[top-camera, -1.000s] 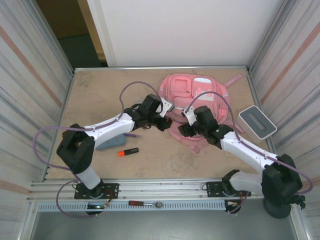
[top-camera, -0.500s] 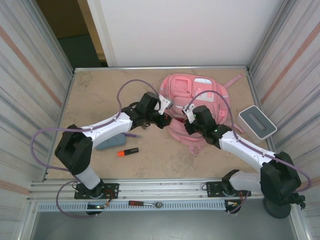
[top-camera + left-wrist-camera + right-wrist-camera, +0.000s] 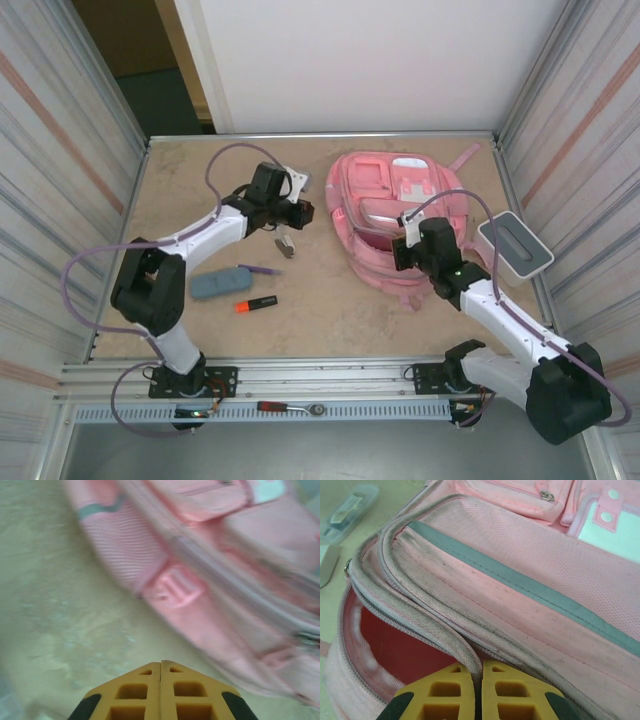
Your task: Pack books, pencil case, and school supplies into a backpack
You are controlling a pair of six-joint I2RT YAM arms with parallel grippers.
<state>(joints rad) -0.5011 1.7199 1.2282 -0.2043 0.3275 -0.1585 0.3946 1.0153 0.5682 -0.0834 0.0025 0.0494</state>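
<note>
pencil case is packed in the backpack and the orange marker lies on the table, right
No: the pencil case lies on the table too, beside the orange marker, outside the backpack. The top external view shows it.

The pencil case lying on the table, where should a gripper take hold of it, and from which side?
Grip the pencil case across its middle, coming straight down from above. It lies flat, long axis roughly left to right, so jaws closing across its narrow width should span it. Avoid its right end, where the purple pen lies close.
</note>
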